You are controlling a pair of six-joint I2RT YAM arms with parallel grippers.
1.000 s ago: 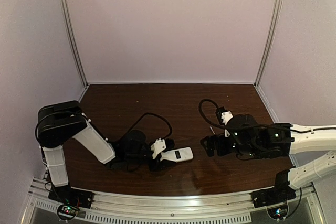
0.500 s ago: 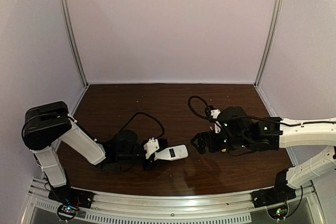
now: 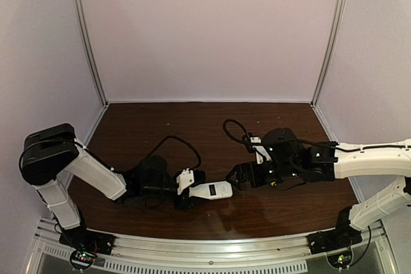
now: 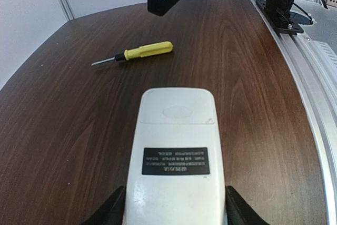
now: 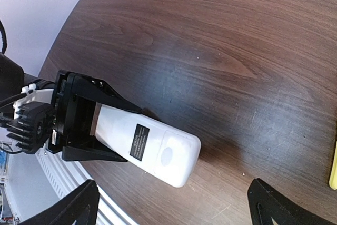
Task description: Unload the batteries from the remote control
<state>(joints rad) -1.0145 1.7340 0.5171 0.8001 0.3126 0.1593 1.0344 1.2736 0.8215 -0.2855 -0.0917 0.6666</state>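
Dark wood table (image 3: 192, 120), remote control (image 4: 176, 156) gripped between left fingers (image 4: 112, 212), right fingers (image 5: 73, 206) spread beside its tip

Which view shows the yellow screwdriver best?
Left wrist view: the whole screwdriver lies in plain sight. Right wrist view shows only a yellow sliver at its edge; in the top view the right arm hides it.

White remote control (image 4: 176, 156), back up, in the left pincer (image 4: 175, 210); yellow-handled screwdriver (image 4: 138, 52) beyond.
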